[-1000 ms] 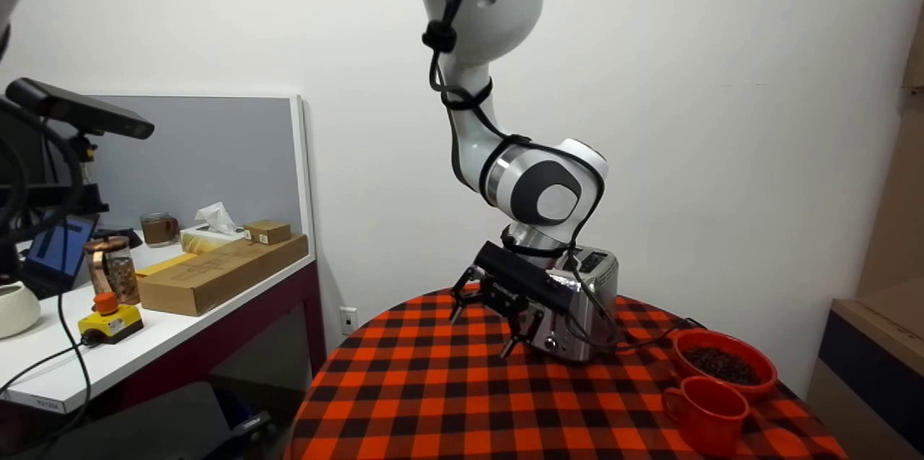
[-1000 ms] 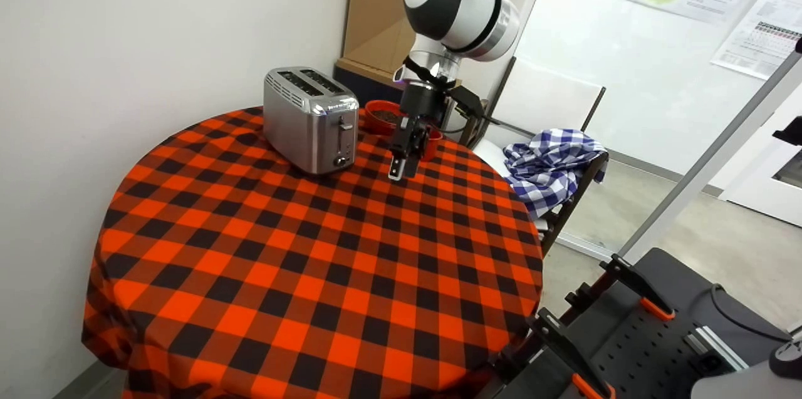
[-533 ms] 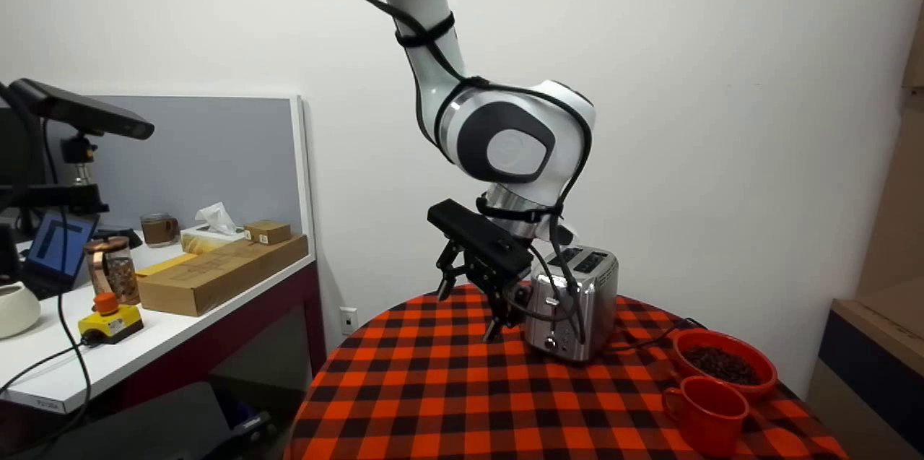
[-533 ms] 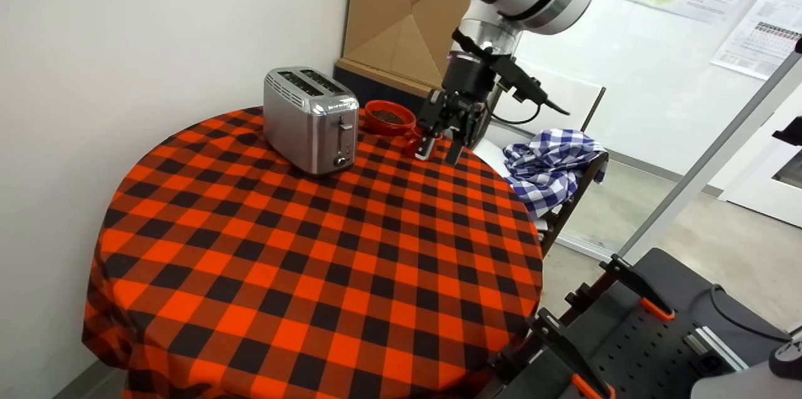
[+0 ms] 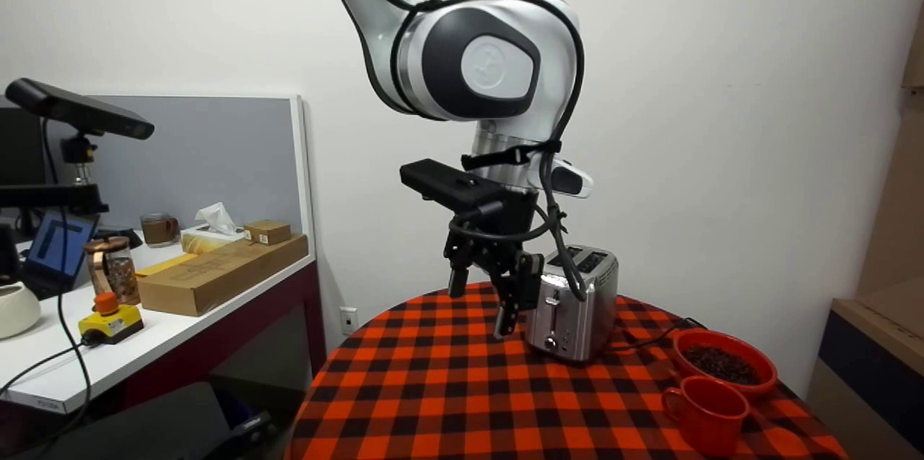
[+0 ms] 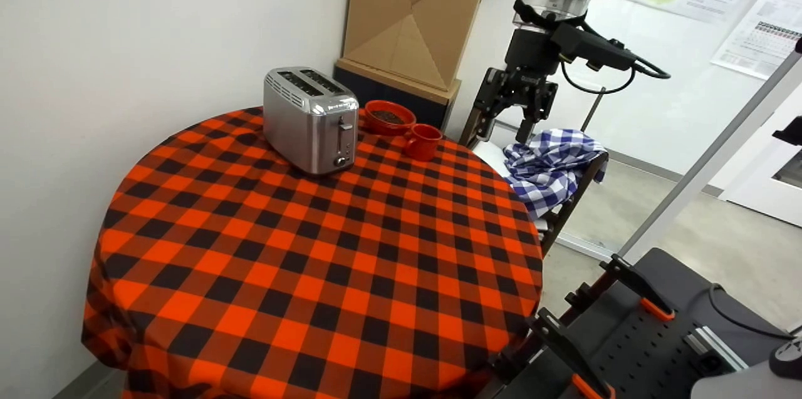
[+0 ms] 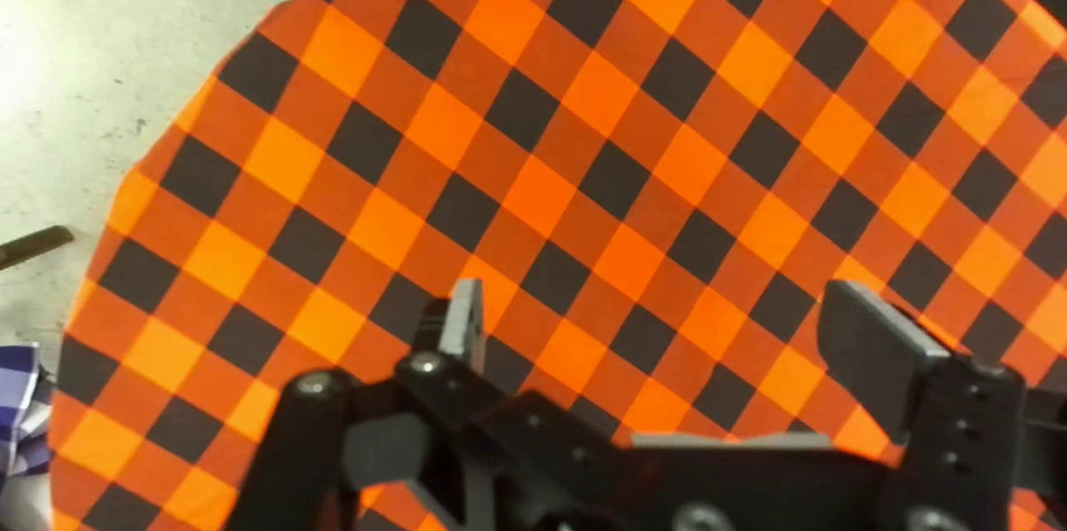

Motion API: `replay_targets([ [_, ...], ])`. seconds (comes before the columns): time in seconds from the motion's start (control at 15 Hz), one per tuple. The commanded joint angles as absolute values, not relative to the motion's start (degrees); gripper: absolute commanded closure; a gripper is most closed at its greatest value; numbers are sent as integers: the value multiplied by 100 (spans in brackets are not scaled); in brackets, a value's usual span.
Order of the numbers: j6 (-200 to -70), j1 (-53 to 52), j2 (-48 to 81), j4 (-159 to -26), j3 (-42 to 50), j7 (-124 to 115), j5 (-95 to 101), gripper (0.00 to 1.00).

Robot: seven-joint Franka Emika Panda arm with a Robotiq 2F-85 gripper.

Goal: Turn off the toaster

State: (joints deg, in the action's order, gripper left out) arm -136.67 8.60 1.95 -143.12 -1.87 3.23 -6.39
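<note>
The silver two-slot toaster [image 5: 577, 323] stands upright on the checked tablecloth and shows in both exterior views [image 6: 294, 126]. Its front lever [image 6: 346, 126] sits near the top of its slot, with a round knob [image 6: 340, 161] below. My gripper [image 5: 479, 307] points down, open and empty, in the air above the table. In an exterior view, the gripper [image 6: 503, 134] is well apart from the toaster's front. In the wrist view, the fingers [image 7: 652, 289] are wide apart with only tablecloth beyond them. The toaster is out of the wrist view.
A red bowl of dark beans [image 5: 722, 365] and a red cup [image 5: 711, 420] stand beside the toaster. The round table's edge [image 6: 510, 189] is near a chair with a blue checked cloth [image 6: 554, 164]. A wall is behind the toaster. A desk [image 5: 180, 330] stands to one side.
My arm and gripper have risen and moved back from the toaster's front, and the gripper has swung to point more straight down. The fingers stay apart. The toaster has not moved.
</note>
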Motion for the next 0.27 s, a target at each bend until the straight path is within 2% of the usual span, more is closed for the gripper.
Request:
replay_targets([
  [0.0, -13654, 661, 133, -14348, 18, 289, -626, 0],
  [0.2, -13655, 642, 113, -14379, 15, 246, -624, 0],
])
